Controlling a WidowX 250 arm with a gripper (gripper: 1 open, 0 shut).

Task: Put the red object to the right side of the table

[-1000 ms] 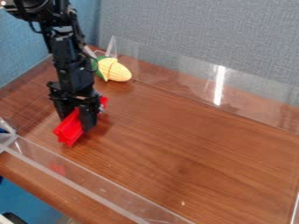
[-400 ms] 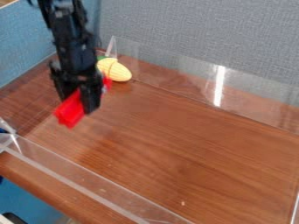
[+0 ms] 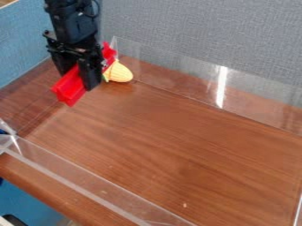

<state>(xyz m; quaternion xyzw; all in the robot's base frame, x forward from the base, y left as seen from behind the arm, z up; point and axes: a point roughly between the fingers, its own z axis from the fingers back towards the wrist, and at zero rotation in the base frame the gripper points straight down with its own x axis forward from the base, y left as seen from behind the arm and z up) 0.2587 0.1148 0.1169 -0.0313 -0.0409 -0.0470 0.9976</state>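
Note:
The red object [image 3: 71,88] is a bright red bar, tilted and hanging well above the table [image 3: 177,141] at its far left. My gripper [image 3: 78,78] is shut on its middle, black fingers [image 3: 87,72] pointing down. The arm rises out of the top of the camera view. The bar's upper end sticks out past the fingers, to their upper right.
A yellow-and-green corn toy [image 3: 117,71] lies just behind and right of the gripper near the back wall. Low clear acrylic walls [image 3: 218,84] edge the tabletop on the back, right and front. A blue-grey panel stands behind.
The gripper has lifted the red bar off the table and carried it up and toward the back, near the corn toy.

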